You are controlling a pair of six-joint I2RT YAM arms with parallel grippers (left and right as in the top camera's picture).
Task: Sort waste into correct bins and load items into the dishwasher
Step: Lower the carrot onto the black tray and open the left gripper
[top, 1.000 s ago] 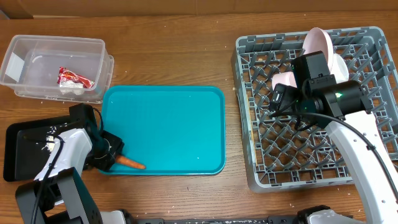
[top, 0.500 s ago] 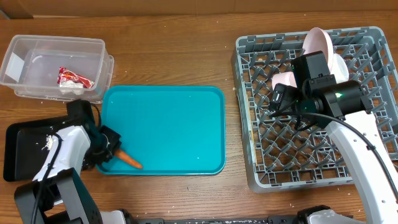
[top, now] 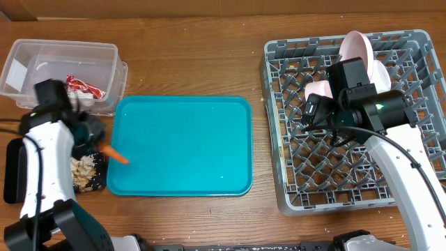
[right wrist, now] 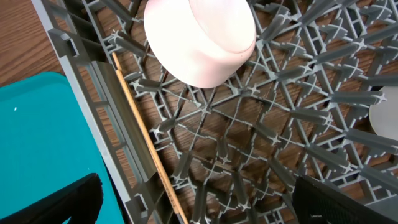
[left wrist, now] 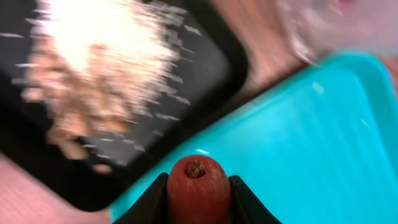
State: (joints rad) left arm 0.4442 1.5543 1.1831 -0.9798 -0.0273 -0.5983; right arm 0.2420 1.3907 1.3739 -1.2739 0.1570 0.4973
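Left gripper pinches carrot, only blurred end visible; right gripper spread wide above rack

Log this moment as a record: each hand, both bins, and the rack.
left hand: shut on the carrot, over the left edge of the teal tray, beside the black tray
right hand: open, holding nothing, over the dish rack
black tray: holds beige and white food bits
clear tub: holds the wrapper
dish rack: white bowl, plate standing on edge, chopstick along the left wall
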